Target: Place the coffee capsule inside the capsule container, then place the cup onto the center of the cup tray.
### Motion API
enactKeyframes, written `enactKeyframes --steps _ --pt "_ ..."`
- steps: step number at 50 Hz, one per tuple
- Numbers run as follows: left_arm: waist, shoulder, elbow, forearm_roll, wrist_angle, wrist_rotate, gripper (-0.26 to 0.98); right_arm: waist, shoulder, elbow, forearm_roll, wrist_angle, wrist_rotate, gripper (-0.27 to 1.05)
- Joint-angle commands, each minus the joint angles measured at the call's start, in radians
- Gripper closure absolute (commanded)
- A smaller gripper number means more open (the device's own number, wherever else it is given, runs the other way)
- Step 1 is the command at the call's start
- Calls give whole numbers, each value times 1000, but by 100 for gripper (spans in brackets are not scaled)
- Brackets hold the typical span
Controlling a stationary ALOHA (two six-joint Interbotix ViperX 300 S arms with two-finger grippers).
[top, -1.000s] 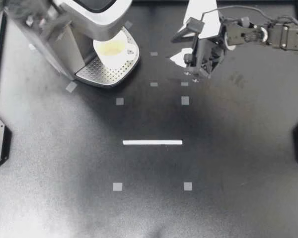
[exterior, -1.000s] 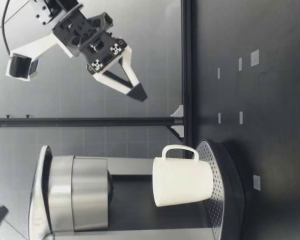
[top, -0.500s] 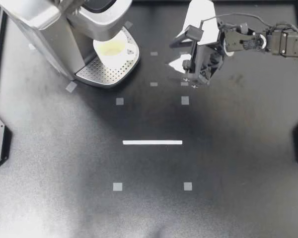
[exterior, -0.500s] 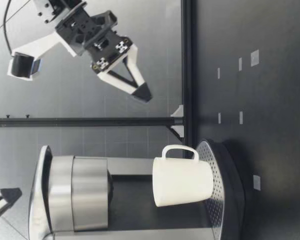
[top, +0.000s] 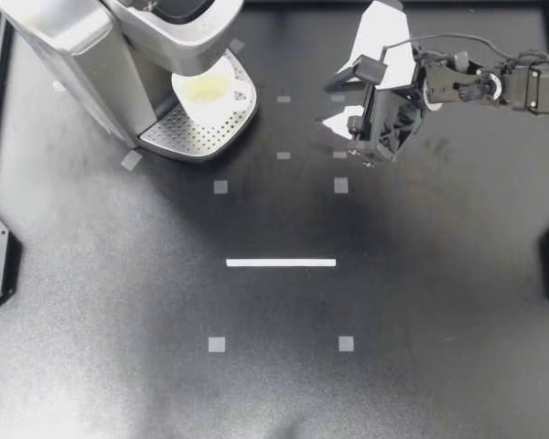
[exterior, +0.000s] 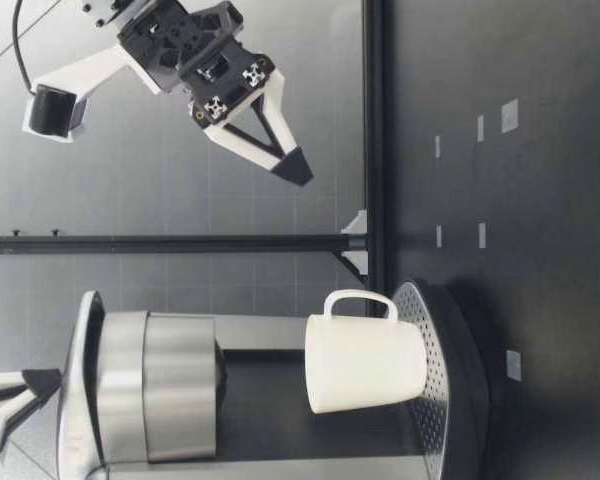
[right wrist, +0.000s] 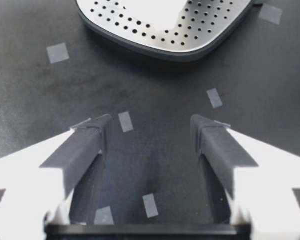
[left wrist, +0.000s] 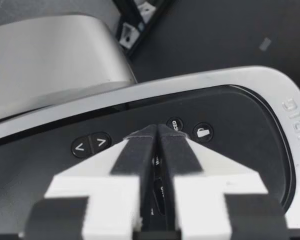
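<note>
Matte black worktop, silver coffee machine standing in a corner on the left arm's side, its perforated cup tray jutting toward the middle, white strip lying flat near the centre, small grey tape squares scattered around it

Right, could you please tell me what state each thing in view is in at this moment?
Right hand: open, empty, in the air above the table.
Left hand: shut, empty, tips over the coffee machine's button panel.
Cup: upright on the cup tray, under the spout.
Cup tray: in place at the machine's base.
Coffee machine: lid looks shut.
</note>
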Motion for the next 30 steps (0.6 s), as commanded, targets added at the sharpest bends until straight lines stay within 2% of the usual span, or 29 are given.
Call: enactKeyframes --steps 1,30 --pt "6 -14 -18 2 0 2 61 5 -31 -9 0 -8 0 19" --pt "6 -58 41 5 2 -11 61 5 -21 -14 -2 -23 0 19"
